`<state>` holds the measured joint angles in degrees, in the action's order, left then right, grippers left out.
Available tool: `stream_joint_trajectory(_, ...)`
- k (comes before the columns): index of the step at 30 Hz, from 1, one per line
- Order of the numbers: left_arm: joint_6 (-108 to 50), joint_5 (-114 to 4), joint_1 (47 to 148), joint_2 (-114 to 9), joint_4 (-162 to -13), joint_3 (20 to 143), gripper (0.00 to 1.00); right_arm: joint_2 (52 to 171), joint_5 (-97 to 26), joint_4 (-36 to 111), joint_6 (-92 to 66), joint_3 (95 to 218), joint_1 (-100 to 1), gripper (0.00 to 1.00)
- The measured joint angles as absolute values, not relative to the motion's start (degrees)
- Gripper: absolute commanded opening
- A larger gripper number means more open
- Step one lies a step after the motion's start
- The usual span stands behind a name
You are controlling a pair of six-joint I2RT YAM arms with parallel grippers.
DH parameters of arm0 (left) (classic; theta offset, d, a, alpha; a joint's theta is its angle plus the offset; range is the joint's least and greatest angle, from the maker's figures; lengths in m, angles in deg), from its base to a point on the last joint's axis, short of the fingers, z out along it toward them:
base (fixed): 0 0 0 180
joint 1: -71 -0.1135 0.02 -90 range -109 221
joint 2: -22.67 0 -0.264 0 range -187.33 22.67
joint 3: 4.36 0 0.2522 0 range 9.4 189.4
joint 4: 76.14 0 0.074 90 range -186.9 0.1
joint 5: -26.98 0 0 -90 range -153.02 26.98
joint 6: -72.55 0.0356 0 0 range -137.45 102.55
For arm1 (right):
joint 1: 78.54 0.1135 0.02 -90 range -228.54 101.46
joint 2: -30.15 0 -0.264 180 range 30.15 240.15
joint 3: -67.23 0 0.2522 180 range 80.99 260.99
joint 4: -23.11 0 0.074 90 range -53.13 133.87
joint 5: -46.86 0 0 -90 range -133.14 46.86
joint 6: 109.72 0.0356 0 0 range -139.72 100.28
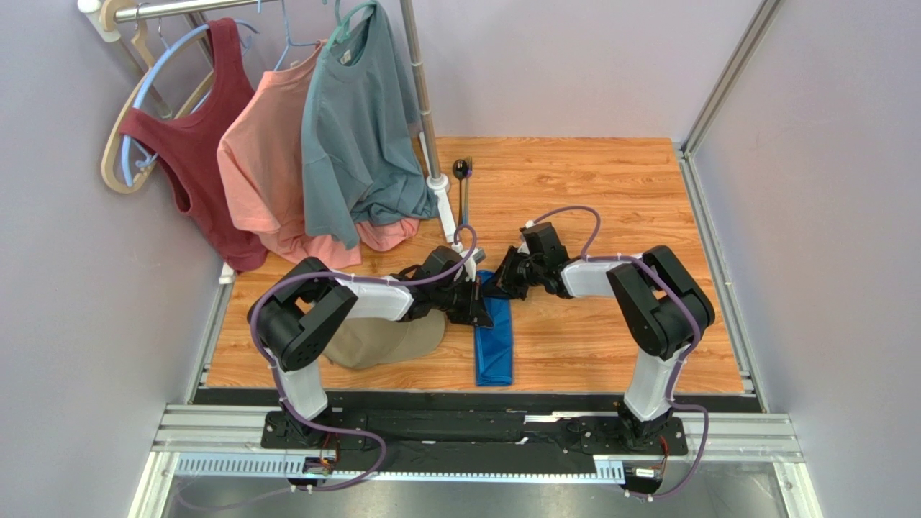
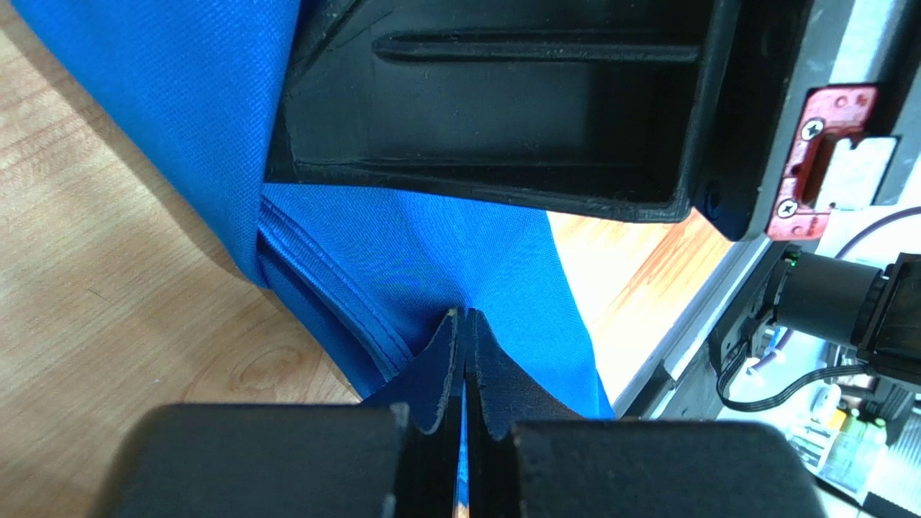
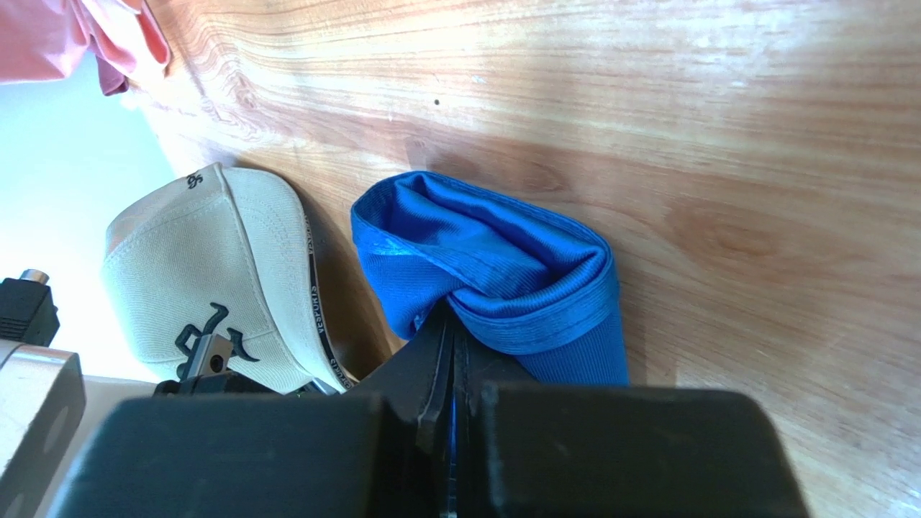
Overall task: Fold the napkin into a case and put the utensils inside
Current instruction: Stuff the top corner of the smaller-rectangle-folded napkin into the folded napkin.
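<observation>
napkin [image 1: 495, 348] lies as a narrow strip at frame centre, long axis top-to-bottom. left gripper [image 1: 472, 305] pinches it near the middle and right gripper [image 1: 506, 278] pinches its upper end, fingers pressed together on cloth. spoon [image 1: 463, 183] sits further up-frame, about equally near both.

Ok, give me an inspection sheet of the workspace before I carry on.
Surface: wooden table, no spills seen.
Job's things: napkin folded into a narrow strip; spoon lies by the rack pole; fork lies beside the spoon.
Clutter: tan cap beside the napkin, on its left.
End effectors: left end effector shut on the napkin near its middle, right end effector shut on the napkin's far end.
Cables: purple cables, no snag seen.
Surroundings: three tops hang from the rack, far left.
</observation>
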<state>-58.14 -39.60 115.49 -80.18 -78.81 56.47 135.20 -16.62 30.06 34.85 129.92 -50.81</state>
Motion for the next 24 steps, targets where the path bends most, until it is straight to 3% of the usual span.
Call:
stream_joint_trajectory(6,-58.14,-39.74,115.56,-80.18,-78.76,56.49,0.0,135.35,-16.64,29.21,35.11,129.92,-50.96,0.0)
stream_joint_trajectory(9,-58.09,-39.69,115.56,-80.09,-78.74,56.49,0.16,136.27,-15.7,27.96,35.72,129.92,-51.4,0.0)
stream_joint_trajectory(11,-57.59,-40.26,115.6,-79.42,-79.92,56.53,0.41,136.91,-14.67,26.76,36.2,129.9,-51.71,0.0)
stream_joint_trajectory(12,-57.2,-40.81,115.6,-78.37,-81.82,56.75,0.43,137.17,-14.41,26.21,36.42,129.88,-51.75,0.0)
stream_joint_trajectory(15,-54.31,-43.06,115.01,-73.34,-90.09,58.19,0.39,137.65,-14.13,24.59,36.42,129.79,-51.75,0.0)
stream_joint_trajectory(16,-53.05,-44.02,114.66,-71.46,-93.43,59.64,0.26,137.78,-14.02,24.2,36.42,129.79,-51.77,0.0)
stream_joint_trajectory(18,-50.73,-46.23,113.48,-69.19,-98.57,63.64,0.16,137.85,-13.99,23.96,36.4,129.79,-51.79,0.0)
stream_joint_trajectory(21,-46.03,-49.57,111.34,-68.77,-102.5,70.32,0.15,137.91,-13.82,23.81,36.4,129.79,-51.84,0.0)
stream_joint_trajectory(24,-41.18,-51.73,109.94,-70.72,-104.14,74.98,0.19,138.41,-13.06,23.15,36.4,129.81,-52.01,0.0)
